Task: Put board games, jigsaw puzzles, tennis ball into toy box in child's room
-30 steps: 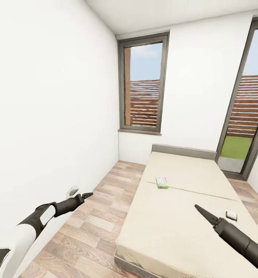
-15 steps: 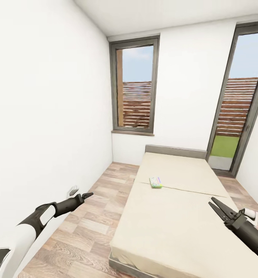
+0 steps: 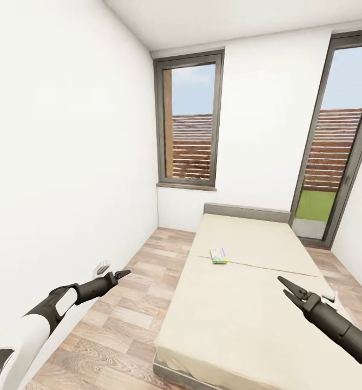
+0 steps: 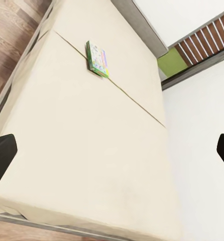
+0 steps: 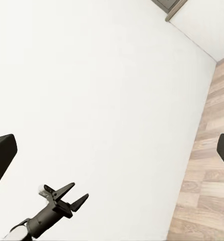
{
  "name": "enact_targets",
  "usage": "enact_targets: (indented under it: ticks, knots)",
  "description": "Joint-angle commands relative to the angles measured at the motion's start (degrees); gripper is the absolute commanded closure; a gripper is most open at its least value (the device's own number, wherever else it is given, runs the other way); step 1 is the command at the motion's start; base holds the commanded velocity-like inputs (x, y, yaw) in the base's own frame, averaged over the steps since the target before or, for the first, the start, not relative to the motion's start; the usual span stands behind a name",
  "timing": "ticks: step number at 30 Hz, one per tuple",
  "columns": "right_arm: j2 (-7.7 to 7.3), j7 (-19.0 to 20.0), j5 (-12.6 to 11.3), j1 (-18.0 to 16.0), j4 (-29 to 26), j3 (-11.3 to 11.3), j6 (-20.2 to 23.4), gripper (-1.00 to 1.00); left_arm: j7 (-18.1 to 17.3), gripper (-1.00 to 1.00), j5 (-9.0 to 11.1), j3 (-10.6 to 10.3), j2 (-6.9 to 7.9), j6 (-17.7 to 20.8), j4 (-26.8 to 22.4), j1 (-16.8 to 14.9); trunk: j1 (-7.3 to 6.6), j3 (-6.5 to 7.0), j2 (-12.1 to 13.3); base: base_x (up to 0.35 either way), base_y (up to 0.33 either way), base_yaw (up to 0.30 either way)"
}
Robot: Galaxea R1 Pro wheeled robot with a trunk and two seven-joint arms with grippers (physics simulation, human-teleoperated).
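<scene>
The bed (image 3: 245, 292) occupies the right half of the child's room, its grey headboard (image 3: 247, 212) against the far white wall. One board game (image 3: 219, 255), green-edged with a colourful white cover, lies flat on the mattress at the seam (image 3: 267, 266) that crosses it. The mattress around the box is bare. A strip of wood-plank floor (image 3: 132, 303) runs between the bed and the left wall. A dark-framed window (image 3: 189, 120) and a tall glazed door (image 3: 332, 141) stand in the far wall.

The left hand (image 3: 122, 274) is held over the floor beside the bed, fingers spread and empty. The right hand (image 3: 287, 287) is held over the near right part of the mattress, fingers wide apart and empty.

The left wrist view shows the board game (image 4: 98, 58) from above, with both fingertips (image 4: 2, 153) at the picture's edges, wide apart. The right wrist view shows the left hand (image 5: 67, 195) against the white wall, fingers visibly parted.
</scene>
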Motion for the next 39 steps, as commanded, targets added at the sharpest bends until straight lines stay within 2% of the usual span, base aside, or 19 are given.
enact_targets:
  ticks: [1, 4, 8, 15, 23, 32, 39]
  knots:
    - [0.02, 1.6, 0.1, -0.1, 0.0, 0.4, 0.2, -1.00, -0.1, -1.00, 0.2, 0.2, 0.01, 0.5, 0.0, 0.0, 0.02, -0.03, 0.0, 0.000, 0.005, 0.000]
    - [0.03, 3.9, 0.2, -0.1, -0.1, 0.7, 0.1, -1.00, -0.1, -1.00, 0.2, 0.2, 0.03, 0.5, 0.0, 0.0, 0.02, -0.03, 0.0, 0.000, 0.003, 0.000]
    - [0.00, 5.0, 0.2, -0.1, -0.1, 0.7, 0.0, -1.00, -0.1, -1.00, 0.2, 0.2, 0.04, 0.5, 0.0, 0.0, 0.02, -0.12, 0.0, 0.000, 0.000, 0.000]
    - [-0.04, 5.4, 0.2, -0.1, -0.1, 0.5, 0.0, -1.00, -0.1, -1.00, 0.2, 0.2, 0.09, 0.5, 0.0, 0.0, 0.02, -0.67, 0.0, 0.000, 0.000, 0.000]
    - [-0.01, 5.4, 0.2, -0.1, -0.1, 0.6, 0.0, -1.00, -0.1, -1.00, 0.3, 0.2, 0.79, 0.6, 0.0, 0.0, 0.02, -1.42, 0.0, 0.000, 0.054, 0.000]
    - [0.00, 5.5, 0.2, -0.1, 0.0, 0.6, 0.0, -1.00, -3.6, -1.00, 0.0, 0.2, 0.83, 0.6, 0.0, 0.0, 0.02, -2.27, 0.0, 0.000, 0.043, 0.000]
    - [0.02, 5.7, 0.2, -0.1, 0.0, 0.6, 0.0, -1.00, -4.0, -1.00, 0.0, 0.1, 0.83, 0.6, 0.0, 0.0, 0.02, -2.93, 0.0, 0.000, 0.100, 0.000]
